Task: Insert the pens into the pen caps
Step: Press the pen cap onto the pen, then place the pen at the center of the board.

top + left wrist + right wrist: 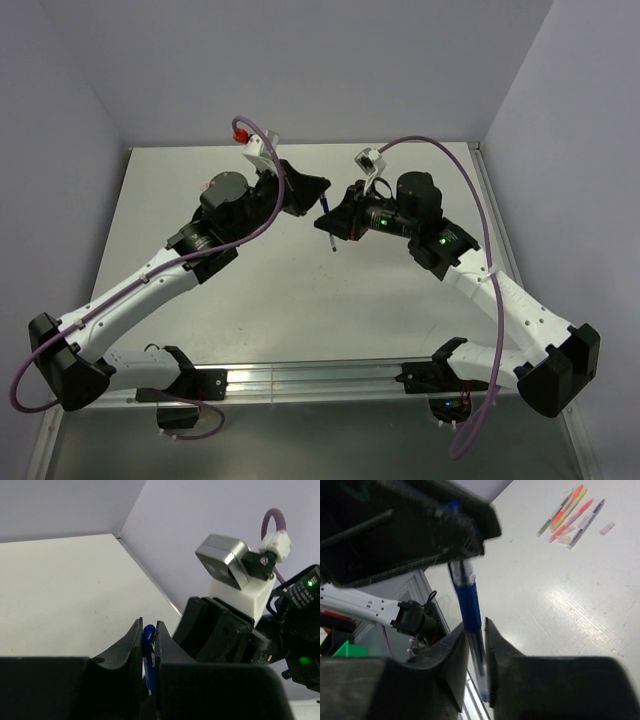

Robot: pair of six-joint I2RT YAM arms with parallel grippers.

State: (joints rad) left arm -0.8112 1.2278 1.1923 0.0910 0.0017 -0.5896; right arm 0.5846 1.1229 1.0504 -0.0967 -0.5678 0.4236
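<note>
- Above the middle of the table (250, 300), the blue pen (470, 605) hangs in the air at a steep tilt. Its upper end is at the left gripper, and its thin lower end reaches down past the right one.
- The blue cap (148, 640) sits at that upper end, wedged between the left gripper's fingers. From the left wrist view only a rounded blue sliver of it shows.
- The left gripper (149, 626) is pressed together on the blue cap, its two dark fingers nearly meeting with the cap pinched in the slit.
- The right gripper (474, 626) has its fingers close on either side of the blue pen's barrel, at the lower edge of the blue grip section. I cannot tell whether they press the barrel or stand just off it.
- In the overhead view the two grippers meet nose to nose, the right one just beside the left and slightly nearer the arm bases.
- The other pens (570, 510) lie on the table in a loose bunch well apart from the grippers: orange, yellow, red-pink, dark blue and one greenish.
- Small clear caps (607, 528) lie by that bunch, one of them a little apart from it.
- A purple cable (274, 522) rises from the right arm's wrist camera (222, 562), which fills the right side of the left wrist view.
</note>
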